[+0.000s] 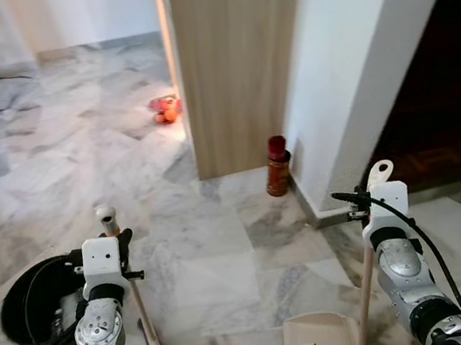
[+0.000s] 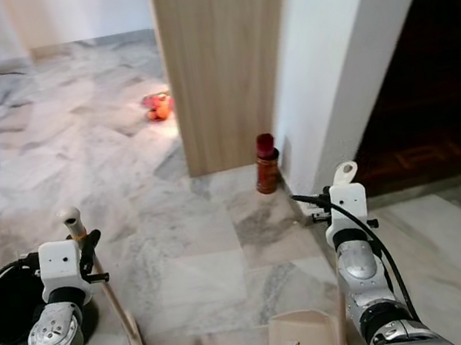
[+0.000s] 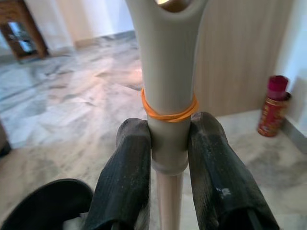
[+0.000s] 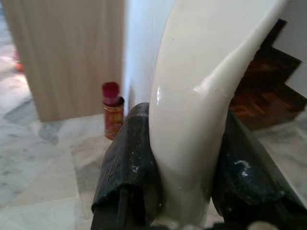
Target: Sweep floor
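Two tools are both clamped on long handles. The left tool [image 3: 165, 158] pinches the broom handle [image 3: 167, 72] just under its orange rubber band [image 3: 168, 112]. The right tool [image 4: 184, 158] squeezes the cream dustpan handle [image 4: 201, 86]. The dustpan [image 1: 317, 344] rests on the marble floor [image 1: 218, 254] at about 6 o'clock. The broom [image 1: 143, 311] slants down towards 7 o'clock. Orange litter [image 1: 165, 110] lies well off at 12 o'clock beside the wooden panel [image 1: 239, 65]. A red canister [image 1: 277, 166] stands at 1 o'clock against the white wall [image 1: 347, 73].

The risks, as I judge them: a wide sweep could knock the canister over; the black cable [image 1: 35, 329] at 8 o'clock could snag the bristles; the broom's slim shaft might twist in the grip.
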You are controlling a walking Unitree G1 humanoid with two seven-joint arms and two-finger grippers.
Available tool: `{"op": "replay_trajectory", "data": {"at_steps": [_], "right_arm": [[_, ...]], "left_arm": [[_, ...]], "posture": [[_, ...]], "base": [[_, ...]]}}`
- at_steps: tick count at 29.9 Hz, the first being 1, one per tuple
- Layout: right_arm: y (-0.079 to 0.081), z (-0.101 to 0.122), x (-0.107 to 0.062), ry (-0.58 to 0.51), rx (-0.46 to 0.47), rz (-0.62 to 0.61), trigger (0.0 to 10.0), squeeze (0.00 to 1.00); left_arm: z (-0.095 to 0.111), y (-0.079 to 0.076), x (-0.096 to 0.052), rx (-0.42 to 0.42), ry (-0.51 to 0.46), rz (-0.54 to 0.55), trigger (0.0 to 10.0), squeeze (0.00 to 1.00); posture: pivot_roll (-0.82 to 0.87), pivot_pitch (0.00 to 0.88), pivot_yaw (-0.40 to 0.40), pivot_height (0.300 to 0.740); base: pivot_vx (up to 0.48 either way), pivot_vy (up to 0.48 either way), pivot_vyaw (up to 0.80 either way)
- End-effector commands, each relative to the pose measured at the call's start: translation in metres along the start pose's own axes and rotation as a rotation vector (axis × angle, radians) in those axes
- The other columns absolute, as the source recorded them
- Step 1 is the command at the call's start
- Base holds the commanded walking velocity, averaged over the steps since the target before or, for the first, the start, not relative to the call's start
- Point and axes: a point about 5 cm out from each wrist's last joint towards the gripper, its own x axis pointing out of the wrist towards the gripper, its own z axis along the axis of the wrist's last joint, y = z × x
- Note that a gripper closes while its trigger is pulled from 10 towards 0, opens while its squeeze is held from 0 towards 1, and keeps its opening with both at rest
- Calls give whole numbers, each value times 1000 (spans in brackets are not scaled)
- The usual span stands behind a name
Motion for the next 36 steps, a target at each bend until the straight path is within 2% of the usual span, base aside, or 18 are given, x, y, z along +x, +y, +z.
{"op": "replay_trajectory", "data": {"at_steps": [1,10,16,20,22,24,36], "right_arm": [[1,5,2,-22,6,3,10000,0],[4,4,1,-17,1,22,10000,0],[4,5,3,-18,0,13,10000,0],[4,8,4,-26,1,13,10000,0],[2,9,5,-30,1,10,10000,0],[1,10,6,-34,4,0,10000,0],[-4,13,8,-36,-2,-6,10000,0]], "left_arm": [[7,3,3,22,-40,-2,10000,0],[7,-6,6,31,-43,-44,10000,0],[9,-4,10,20,-48,-29,10000,0],[9,-4,11,44,-43,-41,10000,0],[10,-3,12,57,-42,-39,10000,0],[10,-3,13,35,-41,-20,10000,0],[11,-9,14,31,-47,-29,10000,0]], "posture": [[111,0,-38,740],[98,0,-34,740],[97,0,-33,740],[94,0,-29,740],[92,0,-29,740],[90,0,-29,740],[85,0,-47,740]], "base": [[0,0,-800],[0,-30,-800],[0,-134,-798],[0,0,-788],[0,-401,-788],[0,-433,-788],[0,0,-788]]}}
